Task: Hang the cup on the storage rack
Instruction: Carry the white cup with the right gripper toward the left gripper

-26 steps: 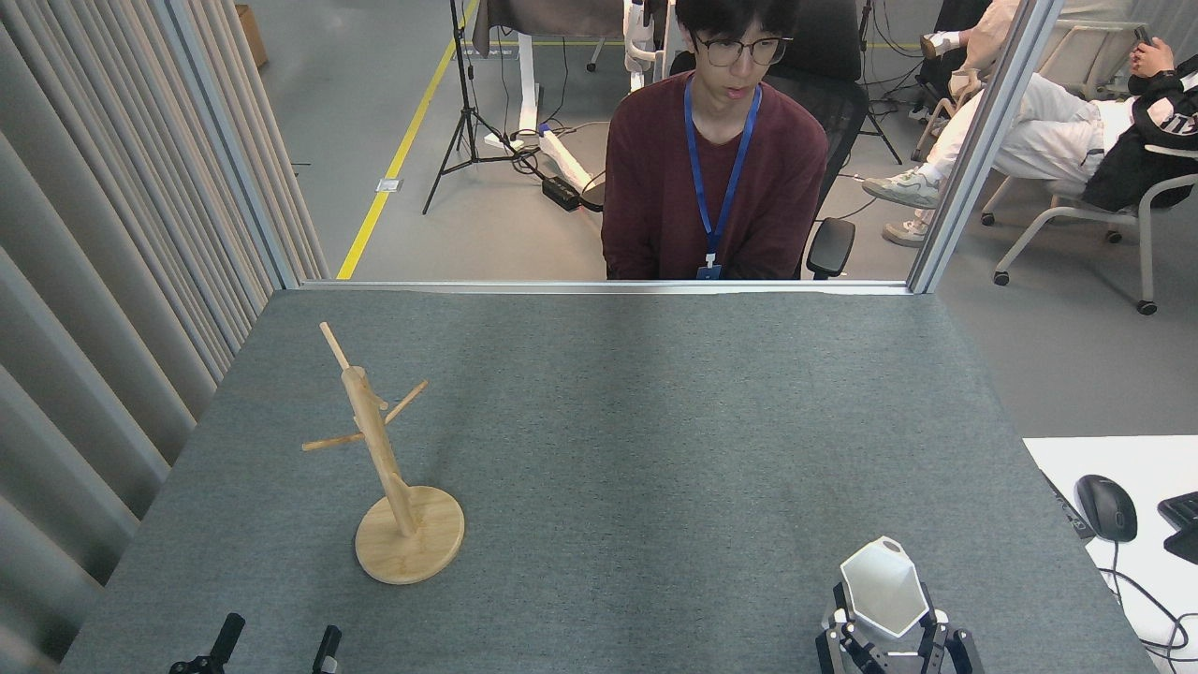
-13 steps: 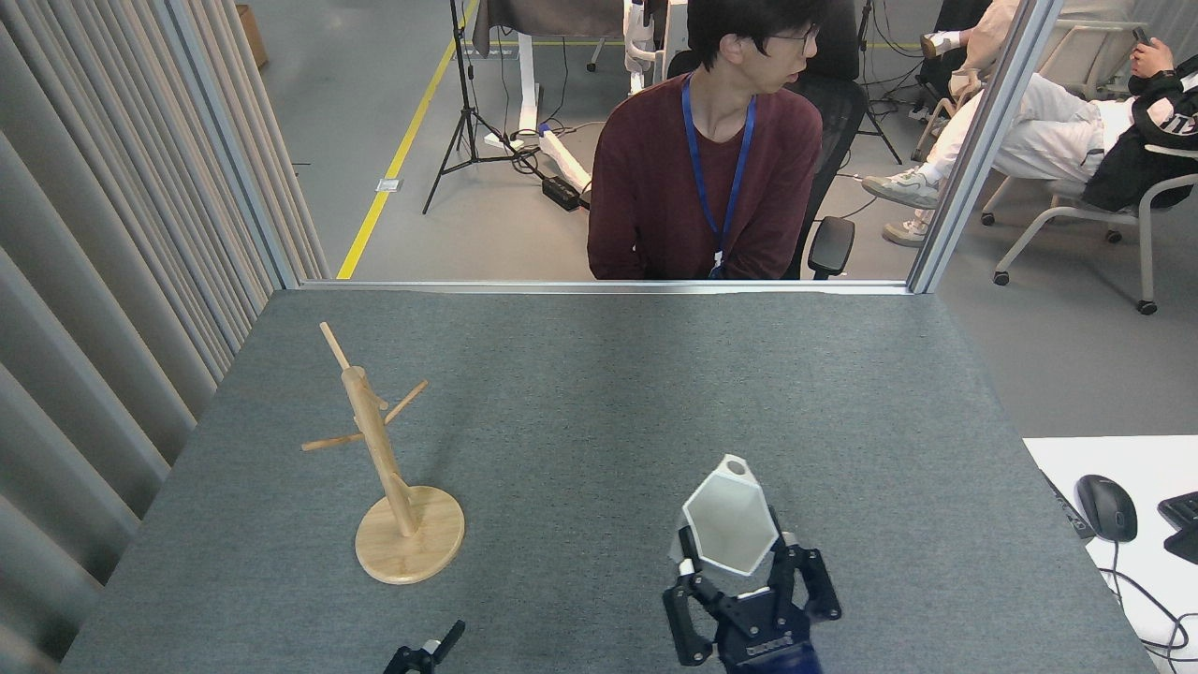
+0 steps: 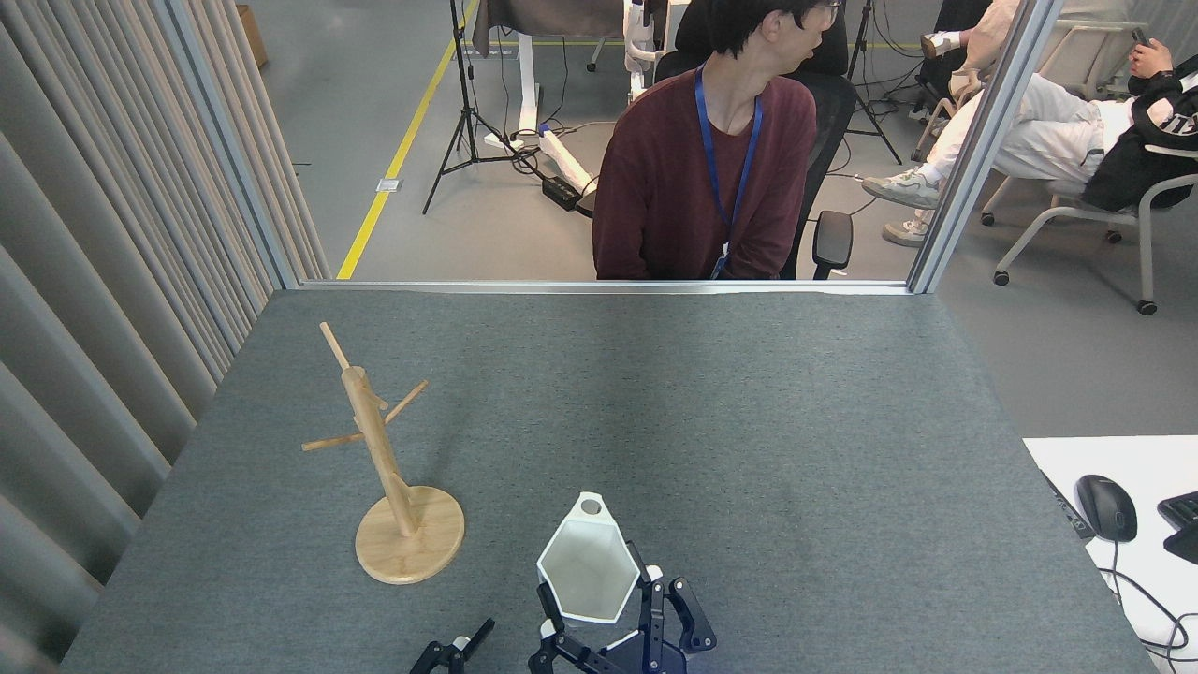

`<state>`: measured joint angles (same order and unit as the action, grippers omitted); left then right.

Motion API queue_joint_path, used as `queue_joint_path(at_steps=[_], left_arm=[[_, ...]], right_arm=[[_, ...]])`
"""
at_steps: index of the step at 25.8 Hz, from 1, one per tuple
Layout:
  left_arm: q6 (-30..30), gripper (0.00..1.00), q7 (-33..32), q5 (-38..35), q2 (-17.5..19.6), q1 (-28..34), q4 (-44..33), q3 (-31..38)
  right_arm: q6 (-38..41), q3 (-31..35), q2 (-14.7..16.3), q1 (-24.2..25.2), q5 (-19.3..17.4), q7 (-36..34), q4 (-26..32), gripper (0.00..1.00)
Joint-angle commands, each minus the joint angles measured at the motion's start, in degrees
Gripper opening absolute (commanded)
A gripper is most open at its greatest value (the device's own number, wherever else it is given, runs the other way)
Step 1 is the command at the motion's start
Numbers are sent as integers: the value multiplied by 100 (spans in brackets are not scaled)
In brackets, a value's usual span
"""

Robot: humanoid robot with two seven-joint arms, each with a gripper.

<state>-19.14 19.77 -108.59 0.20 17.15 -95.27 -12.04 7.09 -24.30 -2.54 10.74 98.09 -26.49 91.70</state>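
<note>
Just to the right of the storage rack (image 3: 393,477), near the front edge of the grey surface (image 3: 655,412), my right fingers (image 3: 655,599) pinch the white cup (image 3: 585,571) from both sides. The cup's open six-sided mouth faces up toward me, and its small flat tab with the round hole points away from me, toward the far side of the surface. The cup is near the rack's round base but not touching it. The rack stands upright on its disc, with thin pegs sticking out from the post. No peg has anything on it. My left fingers (image 3: 457,651) peek in at the bottom edge, between the rack's base and the cup. They are spread apart a little and hold nothing.
</note>
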Motion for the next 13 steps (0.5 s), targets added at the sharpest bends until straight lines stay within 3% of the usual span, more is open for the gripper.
queue_joint_path(at_steps=[1, 13], left_arm=[[-2, 99, 0, 4, -56, -53, 0, -1], [-10, 99, 9, 13, -56, -106, -114, 17]], right_arm=[[-77, -251, 17, 51, 132, -58, -135, 58], [-217, -778, 35, 130, 308, -163, -434, 58]])
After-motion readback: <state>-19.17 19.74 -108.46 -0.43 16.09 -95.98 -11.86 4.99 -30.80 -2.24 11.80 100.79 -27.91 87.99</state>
